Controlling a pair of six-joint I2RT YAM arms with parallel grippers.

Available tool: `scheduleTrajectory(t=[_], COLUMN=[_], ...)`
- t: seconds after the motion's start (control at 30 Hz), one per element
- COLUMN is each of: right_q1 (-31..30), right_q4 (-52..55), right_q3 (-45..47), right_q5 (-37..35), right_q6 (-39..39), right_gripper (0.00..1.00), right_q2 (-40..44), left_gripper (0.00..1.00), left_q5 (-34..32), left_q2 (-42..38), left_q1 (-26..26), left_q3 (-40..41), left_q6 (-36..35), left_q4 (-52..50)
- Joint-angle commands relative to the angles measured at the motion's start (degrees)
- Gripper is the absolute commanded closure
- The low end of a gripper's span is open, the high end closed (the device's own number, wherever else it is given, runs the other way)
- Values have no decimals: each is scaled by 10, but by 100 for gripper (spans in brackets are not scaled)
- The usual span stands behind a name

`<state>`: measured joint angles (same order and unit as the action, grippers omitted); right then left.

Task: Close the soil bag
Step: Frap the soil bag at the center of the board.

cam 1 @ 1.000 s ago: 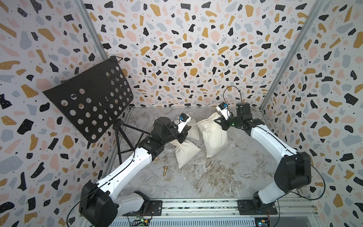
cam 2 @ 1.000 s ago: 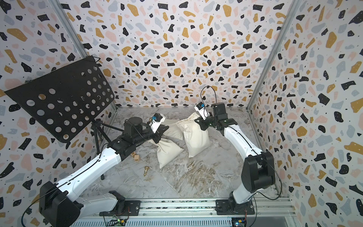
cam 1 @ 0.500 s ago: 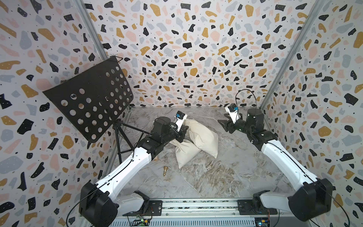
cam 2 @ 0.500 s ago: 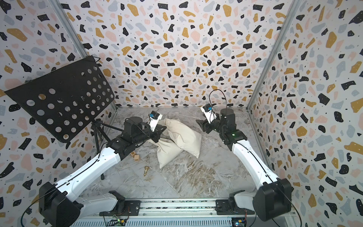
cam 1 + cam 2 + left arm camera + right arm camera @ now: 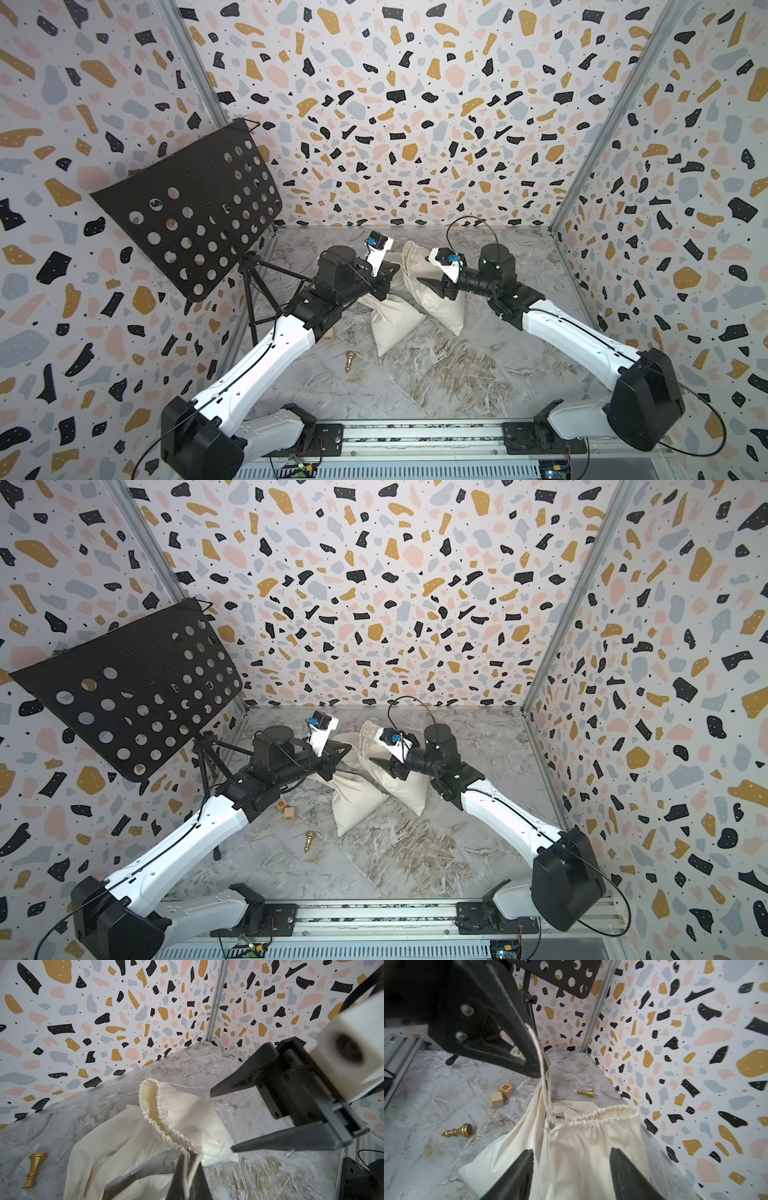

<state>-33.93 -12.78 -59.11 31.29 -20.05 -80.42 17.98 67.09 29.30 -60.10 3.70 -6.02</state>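
The soil bag (image 5: 440, 309) (image 5: 399, 789) is a cream cloth sack lying mid-table, its gathered mouth (image 5: 153, 1118) (image 5: 593, 1115) partly open. A drawstring (image 5: 543, 1076) runs taut from the mouth into my left gripper (image 5: 187, 1176) (image 5: 388, 274) (image 5: 343, 754), which is shut on it. My right gripper (image 5: 572, 1167) (image 5: 432, 286) (image 5: 386, 766) stands open, its fingers on either side of the bag's cloth below the mouth, apart from it. The bag's contents are hidden.
More cream cloth (image 5: 392, 322) lies against the bag on the left arm's side. A black perforated music stand (image 5: 195, 216) on a tripod stands at the left. Two gold chess pieces (image 5: 456, 1130) (image 5: 586, 1092) and two wooden blocks (image 5: 501, 1095) lie on the marble floor.
The right gripper let go of the bag, opened, swung away to the right, then came back over the bag with jaws open. The bag shifted. The left gripper kept its grip on the string.
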Motion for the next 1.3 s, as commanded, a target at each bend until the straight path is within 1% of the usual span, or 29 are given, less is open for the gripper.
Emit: scheduleTrajectory(t=[0.0,0.2,0.3,0.4,0.5,0.57,0.67,0.8,0.97,1.13,1.27], right_q1=[-12,-27,-29,-29,-28,-24,-7,33,80,121,137], right_q4=[-34,-34,-43,-59,-29,-2,21,75,172,191,198], right_q3=[-35,-70,-81,-89,-105,-107,-104,-112,-143,-143,-140], right_q5=[35,69,75,76,62,27,-33,-142,-253,-354,-433], right_q6=[-10,-13,-7,-3,-17,-43,-57,-52,-45,-37,-57], right_gripper=[37,44,51,61,72,77,82,84,79,75,75], right_q2=[-18,-53,-69,-90,-117,-142,-174,-224,-262,-252,-227], left_gripper=[100,100,100,100,100,100,100,100,100,100,100], left_q5=[18,26,30,37,53,62,64,32,-13,-21,-17], left_q2=[-10,-13,-16,-22,-40,-73,-128,-194,-259,-277,-285], left_q1=[-3,-3,-3,-3,-3,-3,-4,-4,-4,-4,-4], left_q3=[-22,-24,-25,-27,-26,-14,3,20,45,42,39], left_q6=[10,13,16,18,20,28,40,46,62,74,81], left_q4=[40,41,42,40,41,61,98,110,145,148,153])
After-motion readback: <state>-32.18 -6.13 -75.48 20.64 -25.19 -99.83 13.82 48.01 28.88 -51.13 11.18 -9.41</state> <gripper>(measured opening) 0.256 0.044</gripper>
